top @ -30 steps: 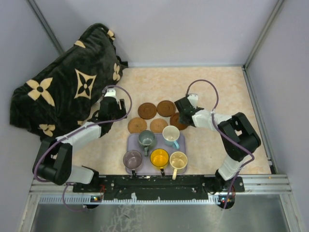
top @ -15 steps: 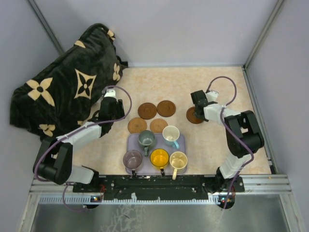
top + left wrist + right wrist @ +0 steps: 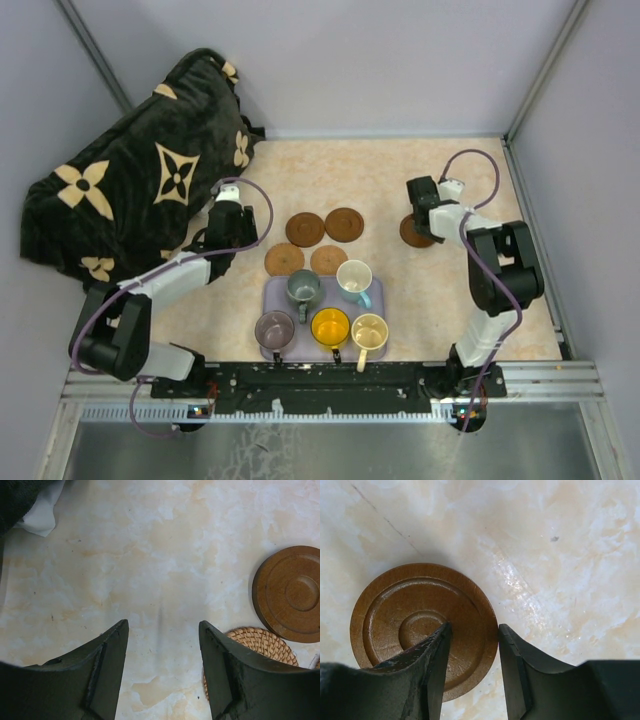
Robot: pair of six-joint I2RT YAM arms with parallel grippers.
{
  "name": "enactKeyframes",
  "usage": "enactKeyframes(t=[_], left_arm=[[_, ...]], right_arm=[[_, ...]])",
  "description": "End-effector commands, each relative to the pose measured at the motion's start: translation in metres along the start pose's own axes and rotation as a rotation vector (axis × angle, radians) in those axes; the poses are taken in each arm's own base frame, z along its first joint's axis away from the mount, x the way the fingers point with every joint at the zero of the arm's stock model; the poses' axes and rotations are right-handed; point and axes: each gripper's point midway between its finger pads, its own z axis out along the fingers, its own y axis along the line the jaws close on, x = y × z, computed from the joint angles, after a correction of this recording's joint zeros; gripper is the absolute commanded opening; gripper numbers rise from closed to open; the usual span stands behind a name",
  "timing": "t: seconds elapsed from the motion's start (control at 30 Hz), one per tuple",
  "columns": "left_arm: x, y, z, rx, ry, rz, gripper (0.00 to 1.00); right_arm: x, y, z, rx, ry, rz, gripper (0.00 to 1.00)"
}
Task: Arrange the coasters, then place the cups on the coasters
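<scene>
Two dark wooden coasters (image 3: 305, 229) (image 3: 344, 224) and two woven tan coasters (image 3: 284, 259) (image 3: 328, 259) lie grouped behind the lavender tray (image 3: 375, 300). A fifth coaster (image 3: 412, 236) (image 3: 410, 625), of dark wood, lies flat further right. My right gripper (image 3: 419, 224) (image 3: 474, 627) is open astride its right rim, one finger over the disc and one just outside. On the tray stand several cups: dark green (image 3: 303, 288), light blue (image 3: 354, 278), purple-grey (image 3: 274, 329), yellow (image 3: 330, 326), cream (image 3: 369, 330). My left gripper (image 3: 232, 222) (image 3: 162, 625) is open over bare table, left of a wooden coaster (image 3: 290, 592) and a woven coaster (image 3: 260, 645).
A dark blanket (image 3: 140, 170) with cream flower shapes is heaped at the back left, beside the left arm. Grey walls enclose the marbled table (image 3: 350, 170). The right arm's cable loops above the lone coaster.
My right gripper carried the dark coaster from beside the tray out to the right and set it flat; its jaws have parted a little. My left jaws narrowed slightly.
</scene>
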Motion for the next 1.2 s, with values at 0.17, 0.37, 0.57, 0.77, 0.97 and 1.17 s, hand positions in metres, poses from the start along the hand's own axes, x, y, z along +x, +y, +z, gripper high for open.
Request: enactKeyframes(t=[0.17, 0.37, 0.57, 0.77, 0.97, 1.17], left_arm=[[-0.007, -0.003, 0.003, -0.001, -0.013, 0.005, 0.65], [-0.010, -0.004, 0.001, 0.005, -0.023, -0.006, 0.66], [-0.011, -0.005, -0.001, 0.016, -0.029, -0.017, 0.66], [-0.010, -0.007, 0.000, 0.024, -0.024, -0.025, 0.65], [-0.006, -0.009, 0.001, 0.032, -0.011, -0.018, 0.65], [-0.006, -0.006, 0.002, 0.017, -0.012, -0.010, 0.65]], right_arm=[[-0.018, -0.016, -0.005, 0.069, -0.038, -0.024, 0.55], [-0.046, -0.009, -0.027, 0.005, -0.102, -0.010, 0.67], [-0.077, 0.014, -0.069, -0.209, -0.186, 0.002, 0.78], [-0.070, 0.065, -0.101, -0.386, -0.219, -0.137, 0.78], [-0.046, 0.118, -0.107, -0.504, -0.157, -0.227, 0.76], [-0.013, 0.164, -0.093, -0.552, -0.078, -0.314, 0.74]])
